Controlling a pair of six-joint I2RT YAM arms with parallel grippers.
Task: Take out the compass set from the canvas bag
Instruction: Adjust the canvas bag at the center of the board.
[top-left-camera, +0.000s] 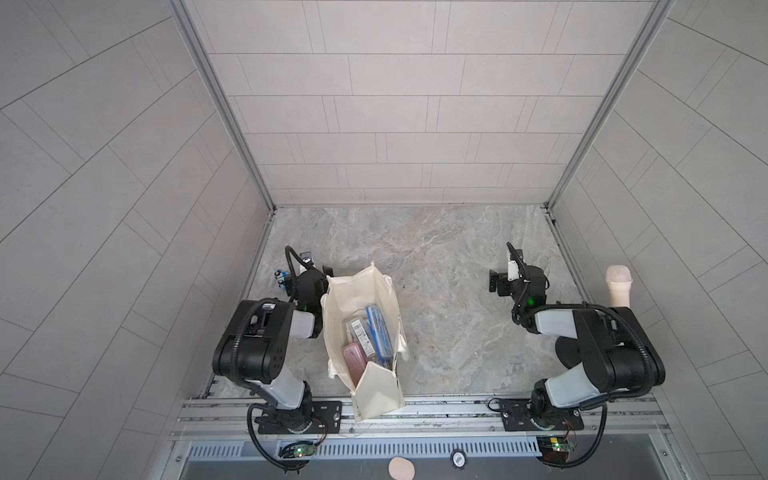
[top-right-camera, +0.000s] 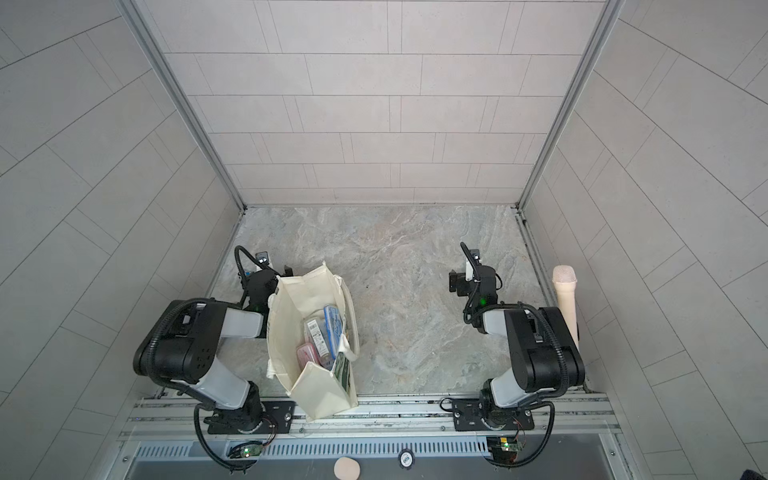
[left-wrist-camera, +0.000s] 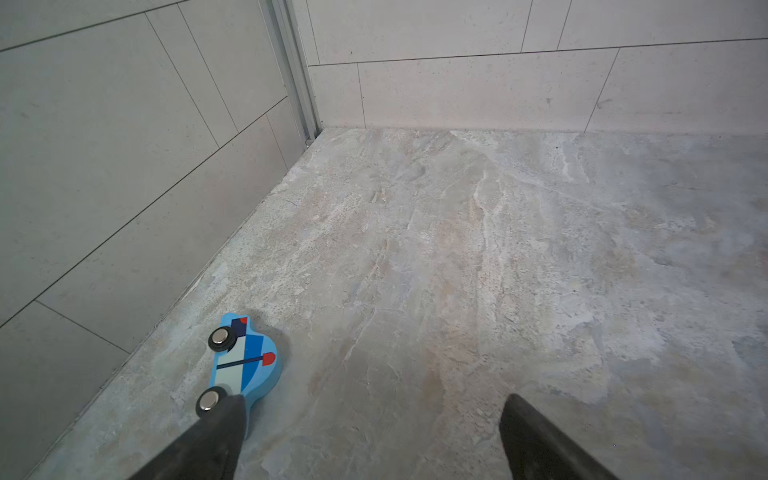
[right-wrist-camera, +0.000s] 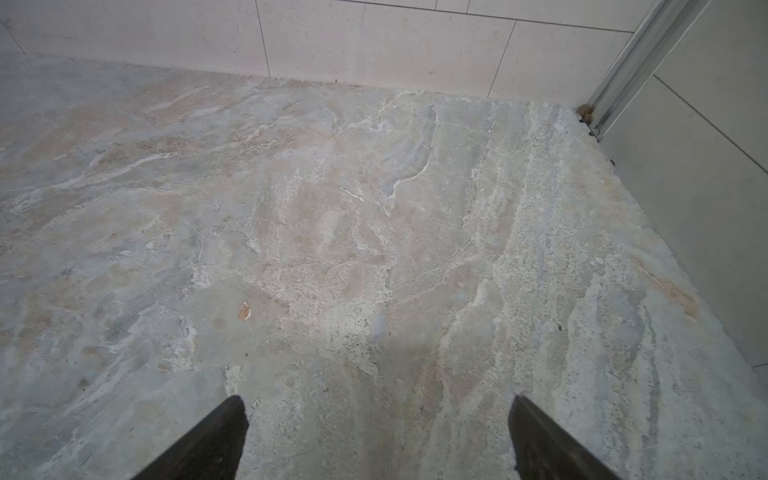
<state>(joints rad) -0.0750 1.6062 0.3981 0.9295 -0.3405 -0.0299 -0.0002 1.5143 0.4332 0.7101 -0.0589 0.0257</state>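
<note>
— Where is the compass set kept?
— In the canvas bag (top-left-camera: 376, 399) at the near rail, among hard, light, likely slick cases (top-left-camera: 376, 332); which cannot be told. Narrow edges are best pinched. Beyond, left gripper (left-wrist-camera: 376, 399) and right gripper (right-wrist-camera: 379, 401) are spread, empty.
</note>
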